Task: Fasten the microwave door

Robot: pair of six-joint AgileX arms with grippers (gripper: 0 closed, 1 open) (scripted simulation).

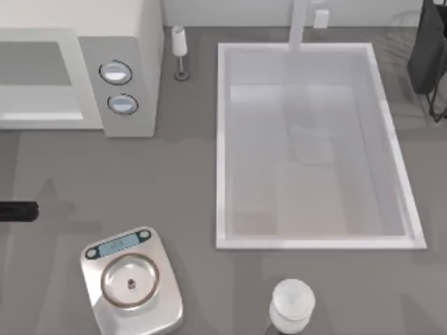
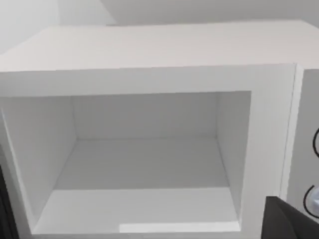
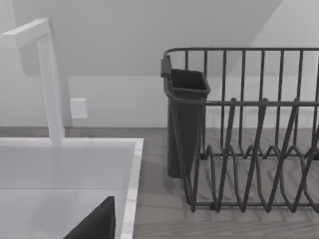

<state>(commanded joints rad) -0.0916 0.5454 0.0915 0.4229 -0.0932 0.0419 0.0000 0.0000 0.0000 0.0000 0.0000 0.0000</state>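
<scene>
one microwave (image 2: 149, 74) cavity open | door mostly cut off, perhaps left edge | jaws unreadable

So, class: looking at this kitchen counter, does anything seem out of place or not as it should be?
Yes: the microwave at the counter's far left stands open. The left wrist view looks straight into its bare white cavity, with no door across it. The kitchen scale, sink and dish rack look orderly.

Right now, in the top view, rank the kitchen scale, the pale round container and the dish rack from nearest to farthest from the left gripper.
From the left gripper, at the table's left edge:
1. Kitchen scale, lower left.
2. Pale round container, bottom centre.
3. Dish rack, top right corner.
</scene>
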